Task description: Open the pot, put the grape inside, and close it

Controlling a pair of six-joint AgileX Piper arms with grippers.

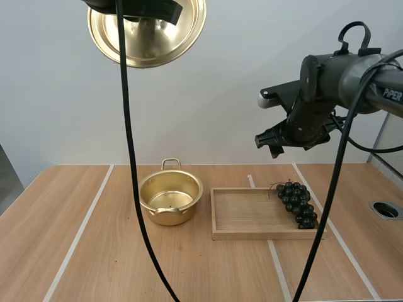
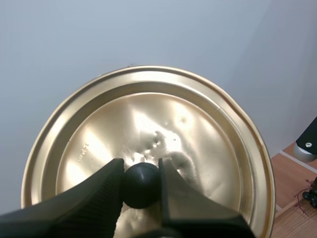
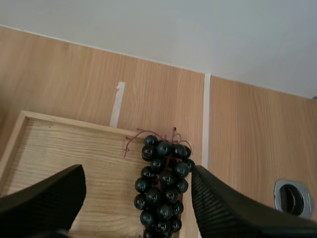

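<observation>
A golden pot [image 1: 170, 198] stands open and empty on the table, left of the wooden tray [image 1: 245, 214]. Its golden lid [image 1: 148, 34] hangs high above at the far left, held by its black knob [image 2: 142, 184] in my left gripper [image 2: 141, 186]. A bunch of dark grapes [image 1: 296, 203] [image 3: 161, 191] lies along the tray's right end. My right gripper [image 1: 280, 143] [image 3: 138, 196] hovers open well above the grapes, its fingers spread to either side of the bunch.
A round metal-rimmed hole [image 1: 385, 209] [image 3: 292, 198] sits in the table to the right of the tray. White tape lines [image 1: 80, 233] cross the wooden tabletop. Bare table lies left of and in front of the pot.
</observation>
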